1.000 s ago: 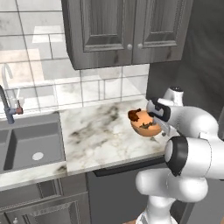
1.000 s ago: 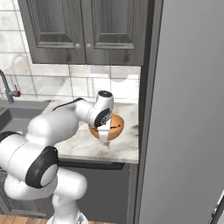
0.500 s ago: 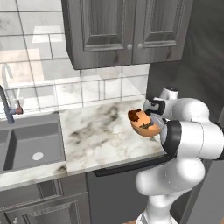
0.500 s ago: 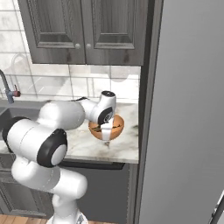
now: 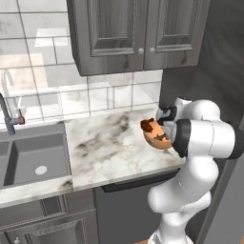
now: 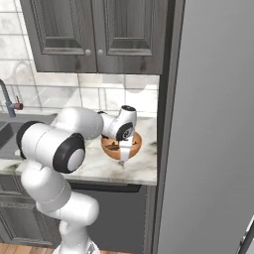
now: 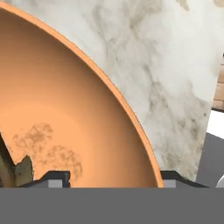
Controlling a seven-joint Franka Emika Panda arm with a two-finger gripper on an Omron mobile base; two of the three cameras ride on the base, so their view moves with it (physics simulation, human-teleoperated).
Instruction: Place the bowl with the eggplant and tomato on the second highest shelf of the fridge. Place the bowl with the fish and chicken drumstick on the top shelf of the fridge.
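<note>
Swung nearer its base, the arm kept its jaws astride the orange-brown bowl's (image 7: pixel 65 109) rim, above the bench (image 5: pixel 109 147); grip indiscernible.

Orange-brown bowl (image 7: pixel 65 113) smooth, matt inside; counter (image 5: pixel 109 147) veined marble, polished; cabinets (image 5: pixel 138 33) grey wood.

A sink (image 5: pixel 33 159) adjoins the marble counter (image 5: pixel 109 152), under grey cabinets (image 5: pixel 138 33).

One orange-brown bowl (image 5: pixel 156 135); one chicken drumstick (image 5: pixel 148 126); one sink (image 5: pixel 28 159); one faucet (image 5: pixel 8 114); two upper cabinet doors (image 5: pixel 140 28).
</note>
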